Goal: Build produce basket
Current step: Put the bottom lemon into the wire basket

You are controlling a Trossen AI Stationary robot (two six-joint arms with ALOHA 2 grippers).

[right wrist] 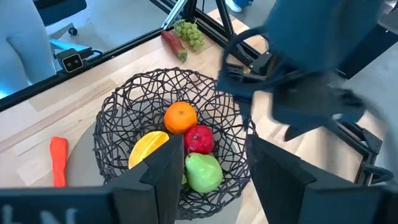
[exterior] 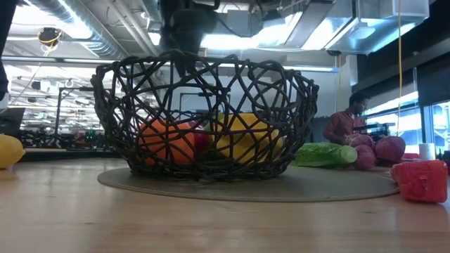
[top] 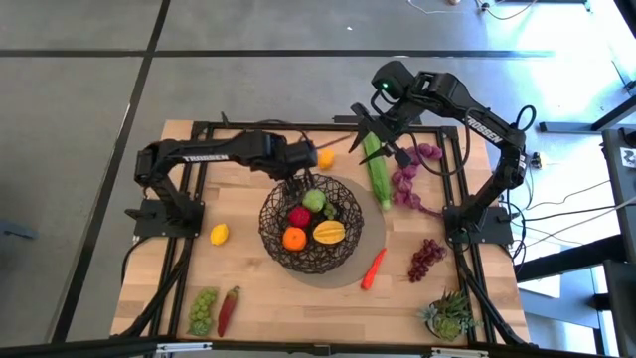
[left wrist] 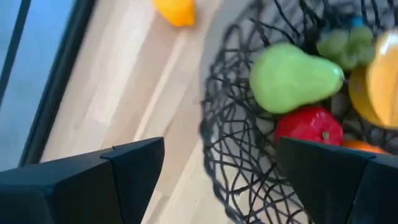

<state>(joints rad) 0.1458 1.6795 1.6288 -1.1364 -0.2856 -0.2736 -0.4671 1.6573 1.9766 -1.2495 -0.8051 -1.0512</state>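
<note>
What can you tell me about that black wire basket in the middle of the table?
The basket is a round, open bowl woven of dark, crisscrossing wire, upright on a flat grey round mat at the middle of the wooden table. Through its gaps you can see an orange, a red apple, a green pear-shaped fruit and a yellow-orange star fruit lying inside. The left gripper, fingers open, hangs over its far rim.

both arms' fingers (left wrist: 134, 171) apart, empty
</note>
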